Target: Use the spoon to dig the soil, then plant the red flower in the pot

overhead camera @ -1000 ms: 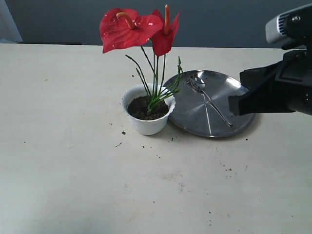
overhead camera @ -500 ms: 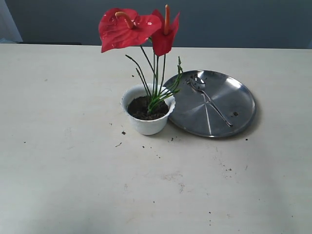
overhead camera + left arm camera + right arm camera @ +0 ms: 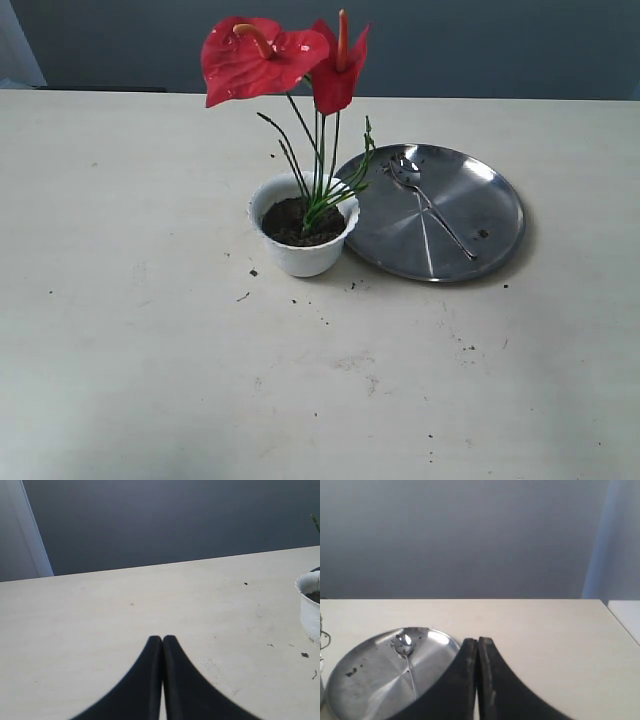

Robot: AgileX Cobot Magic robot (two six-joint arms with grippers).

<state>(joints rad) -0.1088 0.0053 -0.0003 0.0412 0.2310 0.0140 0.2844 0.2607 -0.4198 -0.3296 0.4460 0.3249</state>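
Note:
The red flower (image 3: 270,58) stands upright in the white pot (image 3: 303,252), its green stems rooted in the dark soil (image 3: 296,220). The steel spoon (image 3: 428,203) lies on the round steel plate (image 3: 495,215) just right of the pot. Neither arm shows in the exterior view. In the left wrist view my left gripper (image 3: 162,639) is shut and empty over bare table, with the pot (image 3: 310,605) off at the picture's edge. My right gripper (image 3: 477,641) is shut and empty, beside the plate (image 3: 355,680) that holds the spoon (image 3: 406,656).
Crumbs of soil (image 3: 252,272) are scattered on the pale table (image 3: 150,350) around the pot and in front of the plate. A dark wall runs behind the table's far edge.
The right arm, which reached in from the right edge beside the plate a second ago, has withdrawn out of the exterior view. Flower, pot and spoon have stayed put.

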